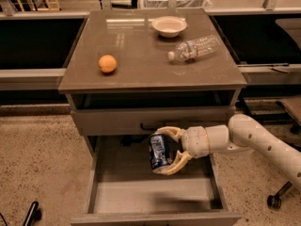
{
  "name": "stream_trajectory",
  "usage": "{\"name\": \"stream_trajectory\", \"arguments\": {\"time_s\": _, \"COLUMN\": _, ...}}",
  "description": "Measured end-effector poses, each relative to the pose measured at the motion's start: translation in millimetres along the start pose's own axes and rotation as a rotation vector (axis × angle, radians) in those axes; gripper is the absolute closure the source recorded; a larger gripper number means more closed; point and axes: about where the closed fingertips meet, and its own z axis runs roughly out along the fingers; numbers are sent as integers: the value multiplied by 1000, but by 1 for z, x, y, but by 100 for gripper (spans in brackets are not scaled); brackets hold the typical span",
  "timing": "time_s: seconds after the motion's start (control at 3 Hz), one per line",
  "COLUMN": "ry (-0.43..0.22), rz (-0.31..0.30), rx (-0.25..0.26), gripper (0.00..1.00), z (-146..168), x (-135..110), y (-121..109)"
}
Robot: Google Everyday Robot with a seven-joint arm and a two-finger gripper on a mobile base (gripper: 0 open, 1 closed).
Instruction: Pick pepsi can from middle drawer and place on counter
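Currently my claw point(160, 152) has its two fingers closed around the can point(157, 149), which hangs above the open drawer point(141, 194), just under the closed drawer front point(117, 121). My worry is the lift: if I rise straight up, the can could knock that front or the edge of the surface point(141, 55) and slip free. Up top, the bottle point(195, 47) and bowl point(169, 26) crowd the right side.
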Motion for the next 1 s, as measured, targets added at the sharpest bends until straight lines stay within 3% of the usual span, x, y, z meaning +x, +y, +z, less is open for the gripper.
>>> {"name": "stream_trajectory", "arguments": {"time_s": 0.33, "ry": 0, "rz": 1, "rx": -3, "gripper": 100, "z": 1, "x": 0, "y": 1}}
{"name": "stream_trajectory", "arguments": {"time_s": 0.67, "ry": 23, "rz": -25, "rx": -31, "gripper": 100, "z": 6, "x": -22, "y": -14}}
{"name": "stream_trajectory", "arguments": {"time_s": 1.0, "ry": 49, "rz": -82, "rx": -49, "gripper": 100, "z": -2, "x": -75, "y": -45}}
